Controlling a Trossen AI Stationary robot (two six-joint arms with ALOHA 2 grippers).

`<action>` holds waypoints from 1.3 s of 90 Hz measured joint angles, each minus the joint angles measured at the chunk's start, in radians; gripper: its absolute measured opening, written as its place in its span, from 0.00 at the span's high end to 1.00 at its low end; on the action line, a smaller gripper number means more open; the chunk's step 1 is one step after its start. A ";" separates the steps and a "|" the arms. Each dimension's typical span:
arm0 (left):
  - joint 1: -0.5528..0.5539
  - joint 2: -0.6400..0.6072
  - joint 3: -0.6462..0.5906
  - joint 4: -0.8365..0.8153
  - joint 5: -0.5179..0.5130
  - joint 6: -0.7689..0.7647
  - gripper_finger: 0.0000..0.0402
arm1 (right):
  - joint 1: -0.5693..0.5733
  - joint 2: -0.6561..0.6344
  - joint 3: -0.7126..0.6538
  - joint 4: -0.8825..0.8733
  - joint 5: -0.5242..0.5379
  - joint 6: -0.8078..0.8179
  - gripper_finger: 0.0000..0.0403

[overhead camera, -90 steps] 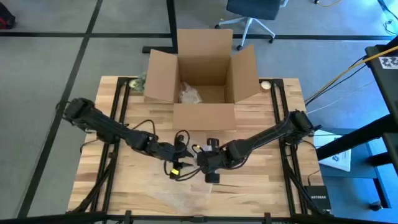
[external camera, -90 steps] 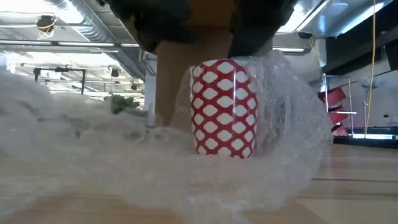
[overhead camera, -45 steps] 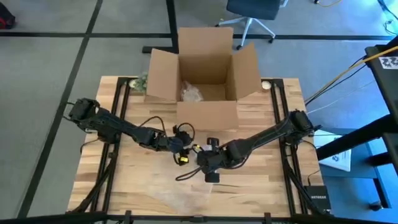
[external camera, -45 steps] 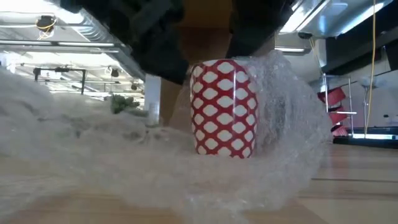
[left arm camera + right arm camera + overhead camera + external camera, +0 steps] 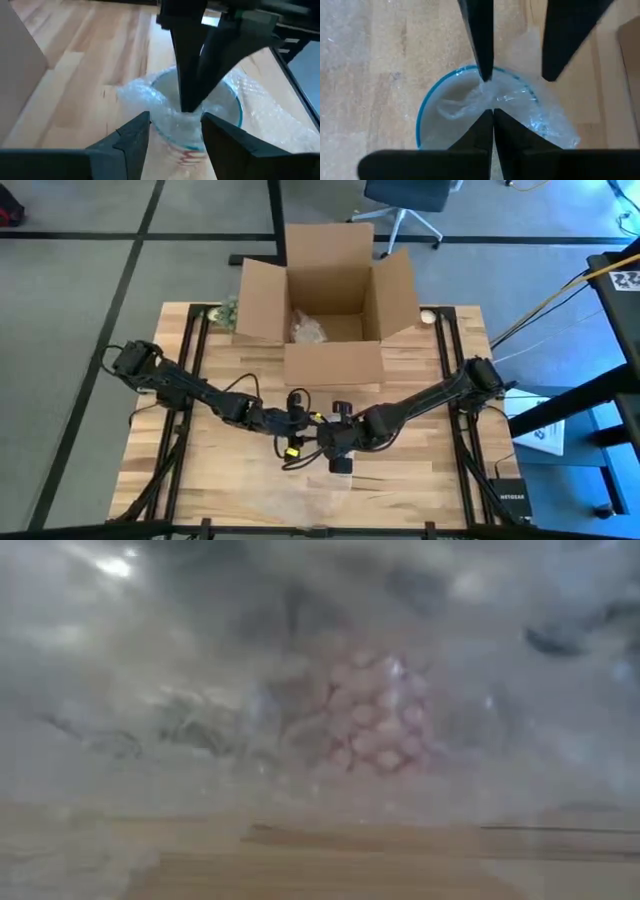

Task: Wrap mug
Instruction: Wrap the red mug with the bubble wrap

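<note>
Bubble wrap point(image 5: 470, 102) tucked into red-patterned, blue-rimmed mug point(image 5: 422, 112) on wooden worktop point(image 5: 420, 480). Right gripper point(image 5: 493, 117) fingers pressed together, pinching wrap; left gripper point(image 5: 172, 127) fingers spread beside mug.

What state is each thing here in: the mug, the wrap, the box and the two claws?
mug: upright, wrap tucked into its mouth.
bubble wrap: drawn up around the mug, pinched at its mouth.
cardboard box: flaps open.
left gripper: open, at the mug's rim.
right gripper: shut on the bubble wrap.
</note>
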 joint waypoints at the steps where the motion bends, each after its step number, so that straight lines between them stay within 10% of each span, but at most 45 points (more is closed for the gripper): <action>1: 0.000 0.000 0.001 0.002 0.000 0.000 0.59 | 0.000 0.000 0.000 0.000 0.000 0.000 1.00; 26: -0.007 0.091 0.004 0.102 0.133 -0.003 0.59 | -0.001 0.000 0.000 -0.003 0.003 0.000 1.00; 117: -0.033 0.112 0.003 0.142 0.138 0.127 0.59 | -0.001 0.004 -0.015 0.034 -0.096 0.023 1.00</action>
